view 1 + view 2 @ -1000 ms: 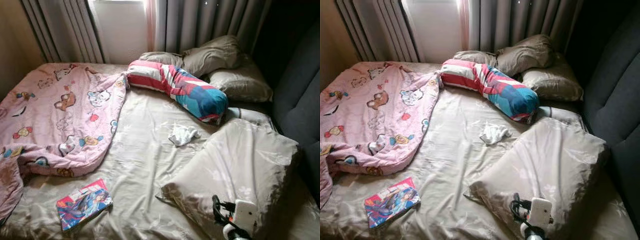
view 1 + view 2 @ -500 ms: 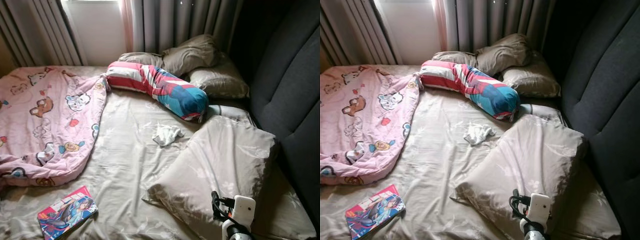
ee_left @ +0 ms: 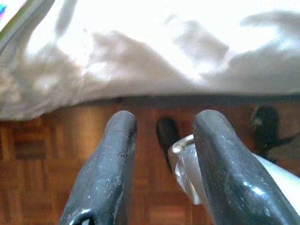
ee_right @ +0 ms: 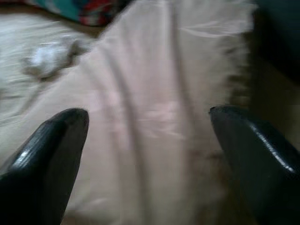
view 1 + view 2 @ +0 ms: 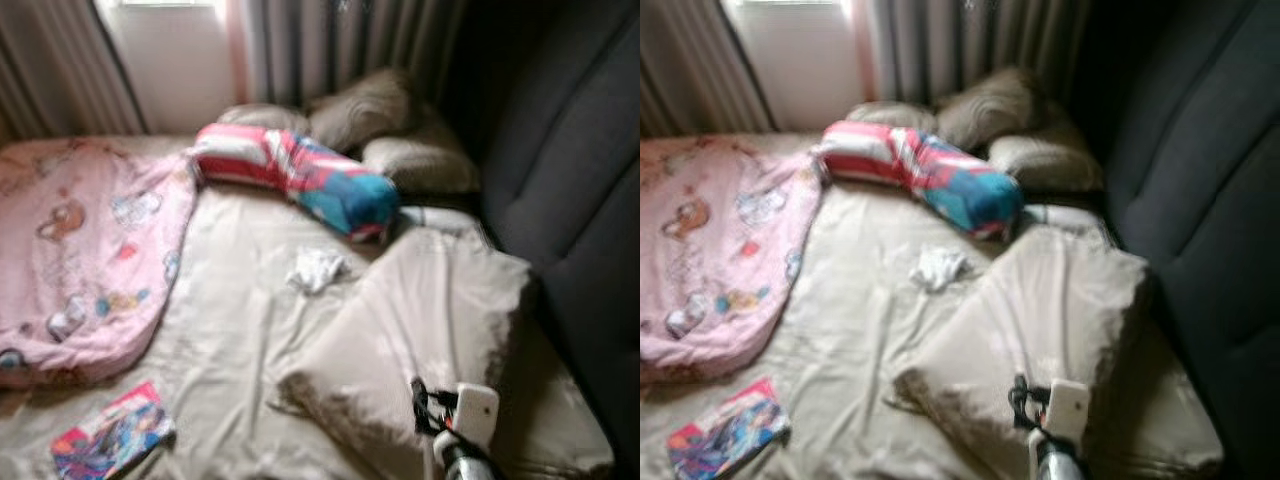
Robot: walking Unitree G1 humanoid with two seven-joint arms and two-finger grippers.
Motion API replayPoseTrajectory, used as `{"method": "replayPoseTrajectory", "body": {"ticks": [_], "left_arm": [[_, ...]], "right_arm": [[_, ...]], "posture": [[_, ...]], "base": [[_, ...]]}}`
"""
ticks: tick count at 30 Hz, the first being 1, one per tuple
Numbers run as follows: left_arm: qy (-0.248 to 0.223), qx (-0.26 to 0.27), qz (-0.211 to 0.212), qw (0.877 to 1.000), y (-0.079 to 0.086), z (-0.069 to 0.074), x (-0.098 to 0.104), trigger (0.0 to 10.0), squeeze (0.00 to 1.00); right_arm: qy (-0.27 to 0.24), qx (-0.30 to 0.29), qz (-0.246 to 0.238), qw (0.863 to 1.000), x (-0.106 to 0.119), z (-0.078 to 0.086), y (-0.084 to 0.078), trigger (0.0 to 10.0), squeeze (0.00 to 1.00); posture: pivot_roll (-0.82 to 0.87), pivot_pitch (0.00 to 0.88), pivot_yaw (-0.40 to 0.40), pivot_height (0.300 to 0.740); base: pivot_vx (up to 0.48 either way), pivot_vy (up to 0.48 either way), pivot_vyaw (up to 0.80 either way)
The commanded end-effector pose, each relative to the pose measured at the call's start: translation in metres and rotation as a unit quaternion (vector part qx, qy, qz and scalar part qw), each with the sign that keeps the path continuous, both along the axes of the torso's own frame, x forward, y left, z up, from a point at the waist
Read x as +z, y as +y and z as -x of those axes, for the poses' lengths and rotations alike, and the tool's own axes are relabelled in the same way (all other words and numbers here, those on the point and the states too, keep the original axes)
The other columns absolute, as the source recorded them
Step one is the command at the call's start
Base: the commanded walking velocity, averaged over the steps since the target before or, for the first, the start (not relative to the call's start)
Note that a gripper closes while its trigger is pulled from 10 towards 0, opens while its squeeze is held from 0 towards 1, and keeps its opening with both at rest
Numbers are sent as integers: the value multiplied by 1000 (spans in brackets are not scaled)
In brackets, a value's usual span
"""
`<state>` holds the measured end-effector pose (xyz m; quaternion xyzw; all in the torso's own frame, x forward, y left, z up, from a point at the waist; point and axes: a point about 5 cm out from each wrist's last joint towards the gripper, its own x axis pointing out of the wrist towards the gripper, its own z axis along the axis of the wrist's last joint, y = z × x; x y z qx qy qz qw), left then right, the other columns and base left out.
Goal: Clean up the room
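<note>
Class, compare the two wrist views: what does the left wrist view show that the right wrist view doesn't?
Left wrist view: wooden floor under the bed sheet's hanging edge. Right wrist view: the big pillow, a white cloth, the striped bolster's end. Both: bedding ahead, with left gripper and right gripper jaws apart.

Grey curtains (image 5: 330,50) are hanging behind the bed, framing a bright window (image 5: 170,60). A dark padded headboard (image 5: 570,180) is running along the bed's right side. Brown parquet floor (image 3: 42,154) is showing below the bed's edge.
</note>
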<state>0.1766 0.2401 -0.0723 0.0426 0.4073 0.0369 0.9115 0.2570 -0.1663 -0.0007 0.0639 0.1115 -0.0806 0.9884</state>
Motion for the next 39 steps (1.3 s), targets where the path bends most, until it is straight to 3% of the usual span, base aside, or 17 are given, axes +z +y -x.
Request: {"method": "replayPoseTrajectory", "body": {"ticks": [1, 7, 13, 39], "left_arm": [[25, 7, -2, 1000, 4, 15, -6, 10000, 0], [25, 9, -1, 1000, 3, 15, -7, 10000, 0], [25, 11, 0, 1000, 4, 15, -7, 10000, 0], [20, 16, 11, 1000, 3, 15, -6, 10000, 0]], "right_arm": [[-7, -1, -1, 1000, 2, -1, 2, 10000, 0], [21, 7, -2, 1000, -5, 2, 3, 10000, 0], [64, 53, -11, 996, -16, 6, 11, 10000, 0], [57, 44, -12, 997, -12, 0, 5, 10000, 0]], "posture": [[-13, 170, -17, 740], [-14, 172, -17, 740], [-15, 175, -16, 740], [-14, 173, -13, 740]], "base": [[0, 0, 0], [0, 0, 0], [0, 0, 0], [39, 0, 0]]}}
